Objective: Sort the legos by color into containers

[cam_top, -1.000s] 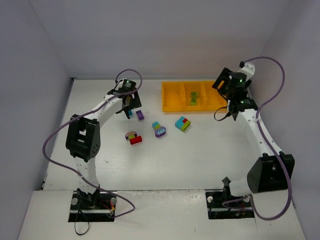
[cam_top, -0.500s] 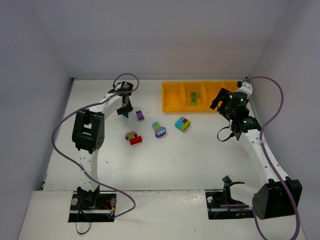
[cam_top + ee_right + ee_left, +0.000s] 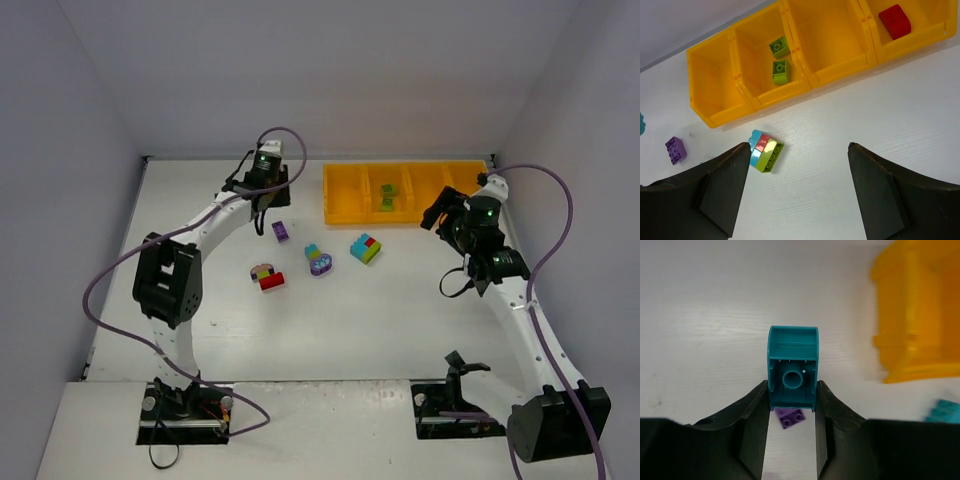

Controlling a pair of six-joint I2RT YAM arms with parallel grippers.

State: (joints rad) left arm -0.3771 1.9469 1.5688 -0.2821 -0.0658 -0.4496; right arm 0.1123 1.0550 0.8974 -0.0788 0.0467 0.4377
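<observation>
Left end effector (image 3: 791, 390) is clamped on a teal brick (image 3: 792, 362), near the tray's (image 3: 920, 315) left end. Right end effector (image 3: 797, 147) stands apart, empty.

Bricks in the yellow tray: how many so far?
3. In the tray, second compartment from the left in the right wrist view: a darker green brick and a lime brick. Fourth compartment: a red brick. Its far corner is cropped, so more may be hidden.
</observation>
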